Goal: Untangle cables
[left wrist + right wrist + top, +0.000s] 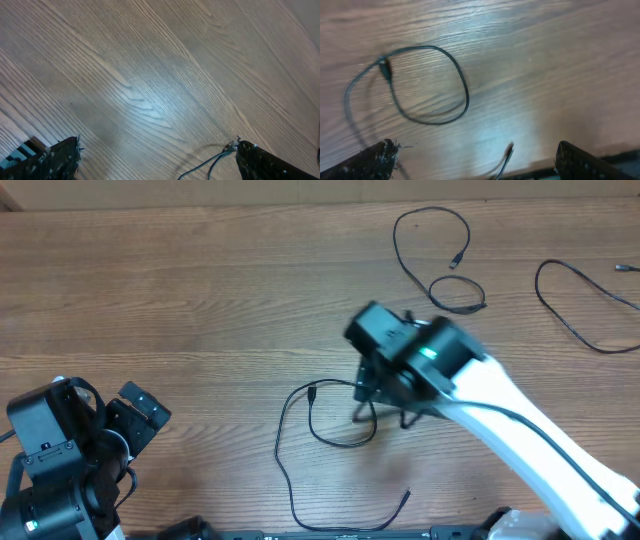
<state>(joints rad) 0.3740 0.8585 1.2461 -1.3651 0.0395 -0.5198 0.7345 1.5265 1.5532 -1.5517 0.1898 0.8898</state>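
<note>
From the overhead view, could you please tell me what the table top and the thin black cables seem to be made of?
Table top: wood or a wood-look laminate, going by the long brown grain lines; it has a soft sheen where the light falls. Cables: probably a rubber or plastic sheath, matte black; they lie in loose, smooth loops, so they look flexible.

Blk cables (468, 100), brown wood-grain tbl (150, 300), white+blk R arm (520, 412)

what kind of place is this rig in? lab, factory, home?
Probably a lab-style robot workbench, though nothing beyond the tabletop shows. Cues: a wood-grain table, a left arm and right arm at its near edge, and thin black cables lying loose.
</note>
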